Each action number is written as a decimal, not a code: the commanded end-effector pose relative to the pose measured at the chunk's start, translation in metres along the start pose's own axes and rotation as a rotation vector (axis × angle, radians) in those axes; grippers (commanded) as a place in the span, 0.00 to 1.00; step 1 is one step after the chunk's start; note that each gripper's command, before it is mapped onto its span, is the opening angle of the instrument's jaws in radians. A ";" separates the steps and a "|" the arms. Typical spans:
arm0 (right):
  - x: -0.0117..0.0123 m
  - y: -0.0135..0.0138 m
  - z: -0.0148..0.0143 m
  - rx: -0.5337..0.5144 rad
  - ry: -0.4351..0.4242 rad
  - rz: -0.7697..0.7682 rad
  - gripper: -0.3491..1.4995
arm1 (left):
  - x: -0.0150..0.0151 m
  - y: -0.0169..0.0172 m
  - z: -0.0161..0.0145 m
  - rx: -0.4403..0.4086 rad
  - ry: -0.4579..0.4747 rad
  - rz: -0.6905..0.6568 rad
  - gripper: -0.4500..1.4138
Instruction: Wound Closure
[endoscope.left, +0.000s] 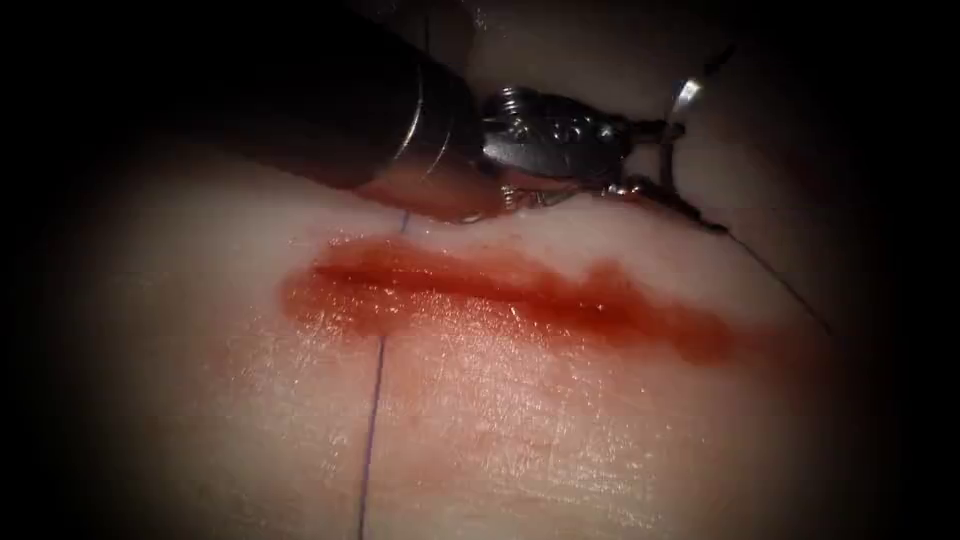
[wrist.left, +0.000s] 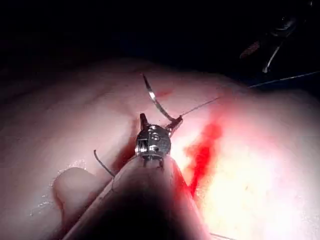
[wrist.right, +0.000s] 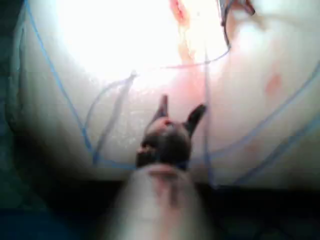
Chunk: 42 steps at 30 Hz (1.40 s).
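The cut (endoscope.left: 520, 290) runs across the tissue (endoscope.left: 520, 430) as a red band of fluid (endoscope.left: 620, 315), and everything here sits relative to it. Beyond its far edge the left pincer (endoscope.left: 668, 135) lies low over the tissue, its thick shaft coming in from the cut's left end. Its jaws are open at the needle (endoscope.left: 687, 96) – spread apart near the rear of the curve, where the thread (endoscope.left: 372, 420) joins, with the point standing free above the tissue, not in it. The left wrist view shows the same open jaws at the needle (wrist.left: 152, 97).

The right pincer (wrist.right: 179, 116) hovers with its jaws apart, holding nothing, with blue loops of thread (wrist.right: 65, 95) lying around it.

On the near side of the cut the tissue is bare and glistening – one strand of thread crosses it. The edges fall into darkness.
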 end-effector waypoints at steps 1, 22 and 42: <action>-0.0007 -0.0010 0.0008 0.005 0.000 0.003 0.84 | 0.0002 0.0001 0.0003 0.003 0.001 -0.011 0.79; 0.0015 0.0005 -0.0001 0.008 -0.010 -0.047 0.81 | 0.0069 0.0059 -0.0102 -0.046 0.028 -0.087 0.80; 0.0110 -0.0041 0.0112 0.197 0.053 -0.375 0.83 | 0.0045 0.0193 -0.0207 -0.262 0.097 0.007 0.80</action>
